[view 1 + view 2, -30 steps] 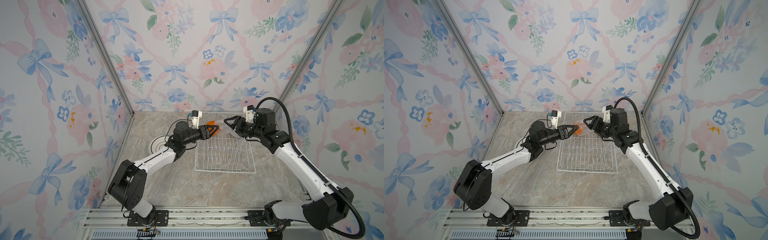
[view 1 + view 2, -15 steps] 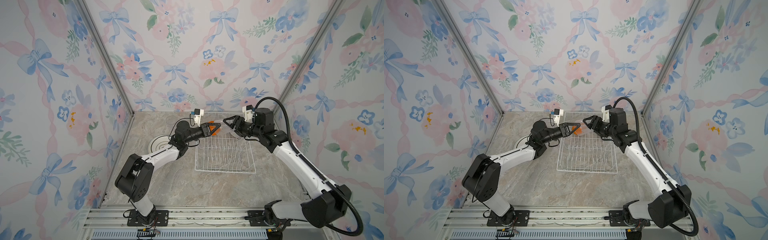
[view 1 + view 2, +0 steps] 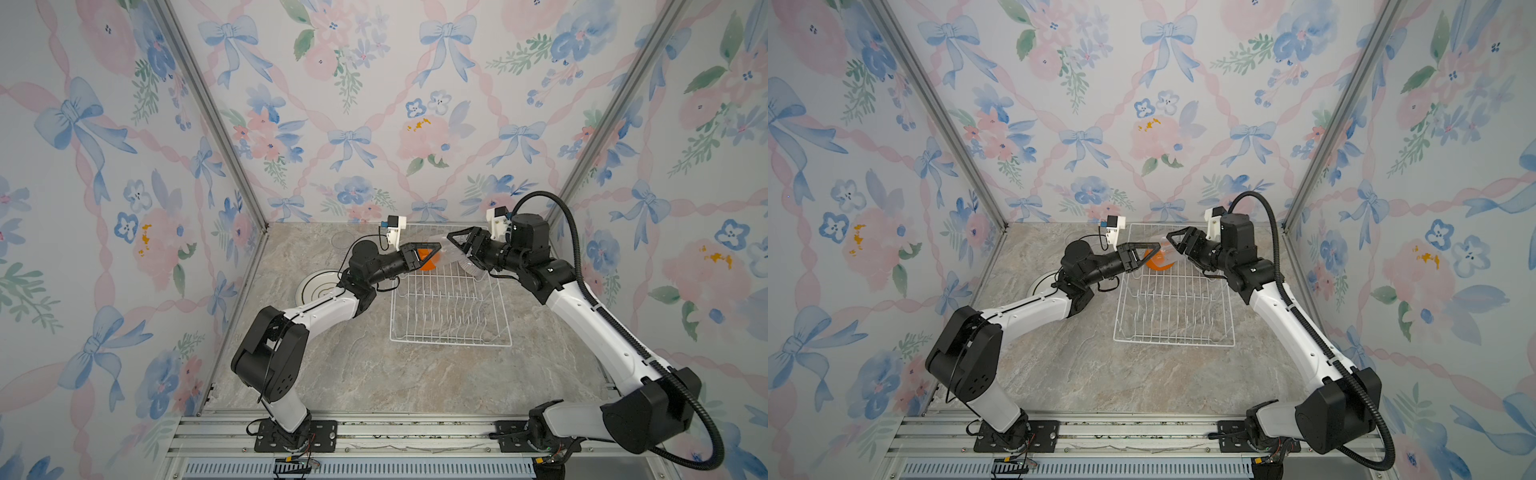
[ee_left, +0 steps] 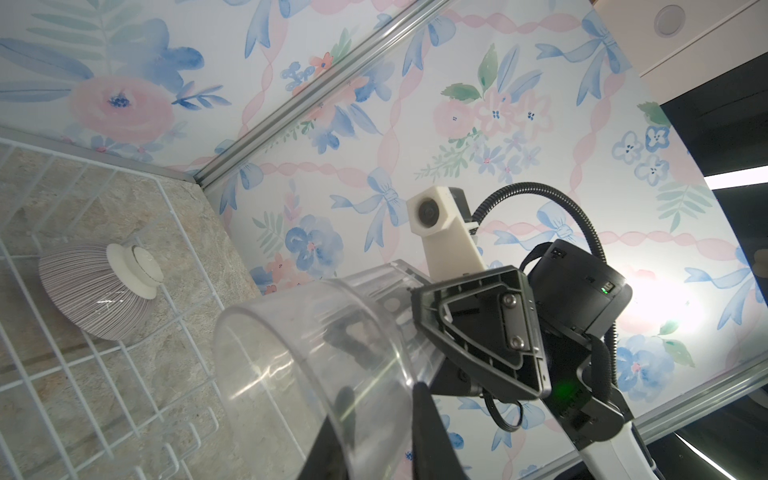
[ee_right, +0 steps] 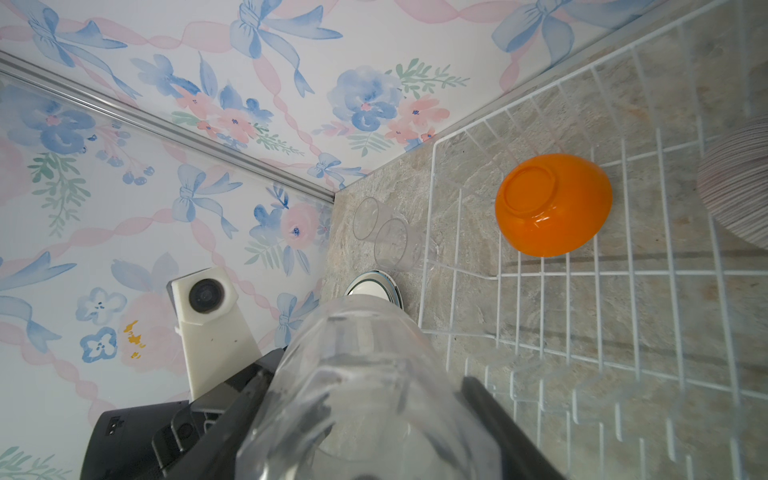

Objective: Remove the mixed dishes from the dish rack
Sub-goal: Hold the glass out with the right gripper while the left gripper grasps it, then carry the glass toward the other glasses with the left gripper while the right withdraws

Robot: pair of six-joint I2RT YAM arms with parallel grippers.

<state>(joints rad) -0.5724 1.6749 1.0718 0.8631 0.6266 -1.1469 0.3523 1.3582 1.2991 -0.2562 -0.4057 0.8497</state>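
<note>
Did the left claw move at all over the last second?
Yes. The left gripper crept slightly up the view, toward the dish rack's far rail, at the tumbler that the right gripper holds.

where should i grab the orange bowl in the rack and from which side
The orange bowl sits upside down in the dish rack, foot ring up and mouth toward the wires. It is probably best to come from above and pinch across the raised foot ring, since the smooth rounded wall offers little purchase.
</note>
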